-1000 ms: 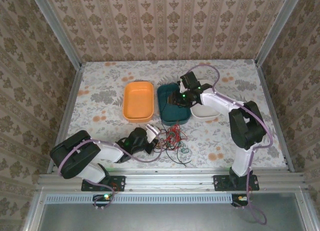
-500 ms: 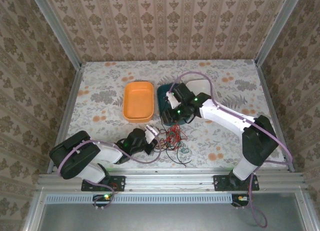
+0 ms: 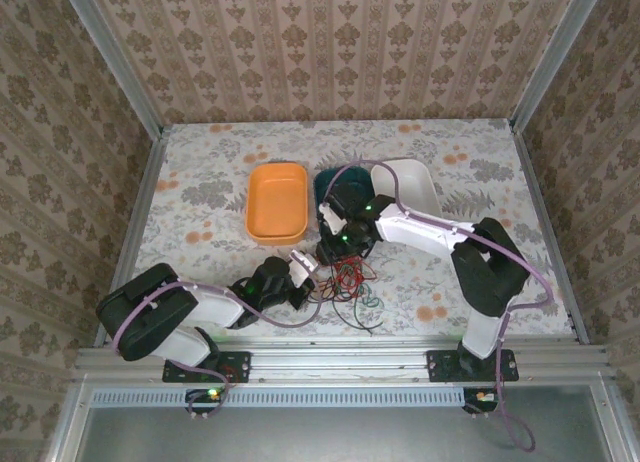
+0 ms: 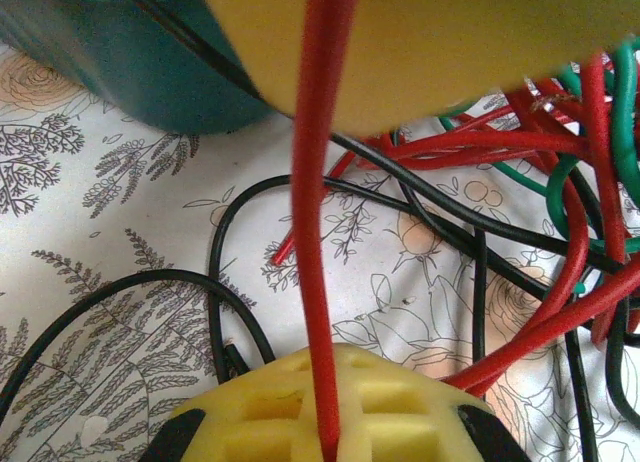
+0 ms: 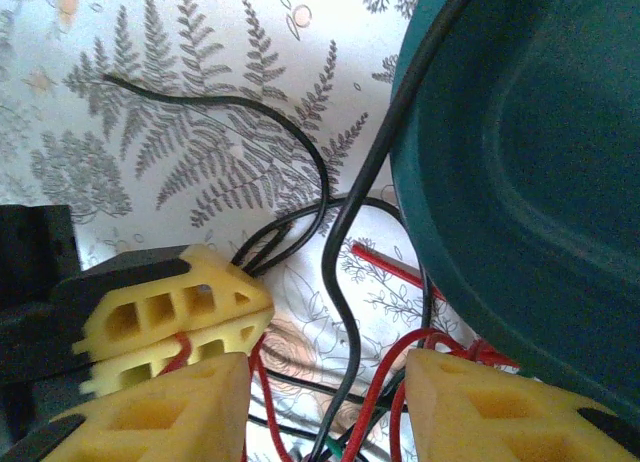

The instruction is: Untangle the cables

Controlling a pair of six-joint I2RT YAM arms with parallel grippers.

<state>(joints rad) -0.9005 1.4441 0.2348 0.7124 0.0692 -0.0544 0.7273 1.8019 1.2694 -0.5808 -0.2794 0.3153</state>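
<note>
Red, green, black cables (image 3: pixel 342 279) — teal bin (image 5: pixel 520 182), orange bin (image 3: pixel 277 202)

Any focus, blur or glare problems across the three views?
Left wrist: red cable up close is blurred, tablecloth sharp. Right wrist: fern print and teal tray both in focus. Top external: even light, no glare, cables small but legible.

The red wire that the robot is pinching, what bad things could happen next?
The left gripper is shut on a red cable that runs into the tangle. A pull might tighten the knot or drag the whole bunch along. A black cable runs against the rim of the teal tray, so a tug could shift the tray. The right gripper hangs open right beside the left one, so they might bump.
</note>
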